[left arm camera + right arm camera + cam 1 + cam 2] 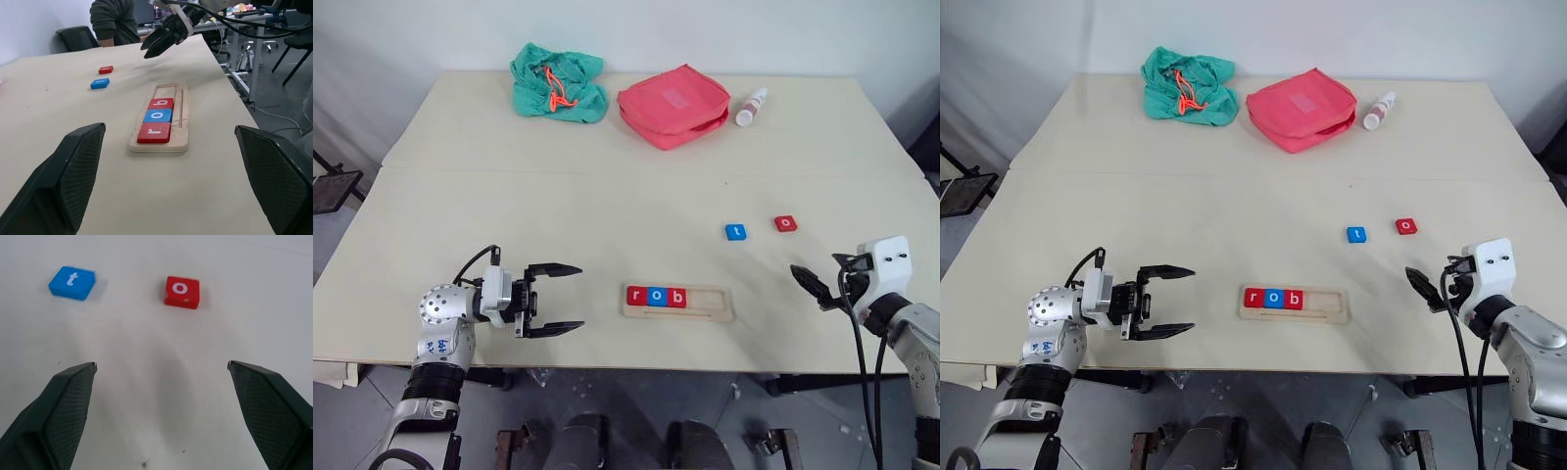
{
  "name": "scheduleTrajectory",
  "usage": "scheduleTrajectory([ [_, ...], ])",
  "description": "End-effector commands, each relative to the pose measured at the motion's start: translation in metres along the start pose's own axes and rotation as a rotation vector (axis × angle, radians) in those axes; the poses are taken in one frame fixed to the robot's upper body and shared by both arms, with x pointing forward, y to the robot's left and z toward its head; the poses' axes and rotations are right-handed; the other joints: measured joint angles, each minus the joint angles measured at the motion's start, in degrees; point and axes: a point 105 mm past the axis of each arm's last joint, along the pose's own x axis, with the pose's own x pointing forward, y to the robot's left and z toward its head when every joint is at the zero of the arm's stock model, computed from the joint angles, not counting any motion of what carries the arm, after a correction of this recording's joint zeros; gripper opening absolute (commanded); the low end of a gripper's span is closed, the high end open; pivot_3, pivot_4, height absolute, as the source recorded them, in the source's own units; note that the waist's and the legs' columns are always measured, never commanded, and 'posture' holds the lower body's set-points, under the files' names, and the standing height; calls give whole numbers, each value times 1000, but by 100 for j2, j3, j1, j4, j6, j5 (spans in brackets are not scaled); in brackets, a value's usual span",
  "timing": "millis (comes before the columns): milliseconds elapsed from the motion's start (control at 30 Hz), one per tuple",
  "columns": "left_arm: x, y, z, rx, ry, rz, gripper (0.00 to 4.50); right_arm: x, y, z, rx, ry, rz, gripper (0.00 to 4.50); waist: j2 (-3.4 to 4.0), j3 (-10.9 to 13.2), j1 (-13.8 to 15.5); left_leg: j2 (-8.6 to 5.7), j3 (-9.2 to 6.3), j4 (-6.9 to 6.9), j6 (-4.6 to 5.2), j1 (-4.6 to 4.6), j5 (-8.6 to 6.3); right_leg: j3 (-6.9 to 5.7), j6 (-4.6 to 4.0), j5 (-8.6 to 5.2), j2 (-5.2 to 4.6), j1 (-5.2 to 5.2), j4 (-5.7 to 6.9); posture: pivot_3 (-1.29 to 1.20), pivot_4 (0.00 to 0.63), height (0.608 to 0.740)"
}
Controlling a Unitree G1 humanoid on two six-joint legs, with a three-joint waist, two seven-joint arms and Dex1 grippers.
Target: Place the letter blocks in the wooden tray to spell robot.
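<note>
Wooden tray (pixel 677 302) near the counter's front edge, r-o-b seated, two slots free for red o (pixel 182 292) and blue t (pixel 72 282) — right tool (pixel 161 416) open and empty facing them, left tool (pixel 555 299) open, idle.

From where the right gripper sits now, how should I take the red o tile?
Reach forward at a low slant to the red o tile with the open right gripper, pinching two opposite side edges. It lies flat on the table, apart from the blue t tile.
</note>
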Motion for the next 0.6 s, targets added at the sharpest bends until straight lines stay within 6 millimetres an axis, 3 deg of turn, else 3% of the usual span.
scheduleTrajectory([
  [33,-5,3,5,27,3,3,4500,-4,-6,9,-7,-43,-24,4481,0,0,1,0,0,0,0,0,0,0,0,0,0,0,0,0,150,740],
  [600,-6,4,4,29,3,4,4500,-4,-4,11,-13,-35,-16,4481,0,0,-1,0,0,0,0,0,0,0,0,0,0,0,0,0,150,740],
])
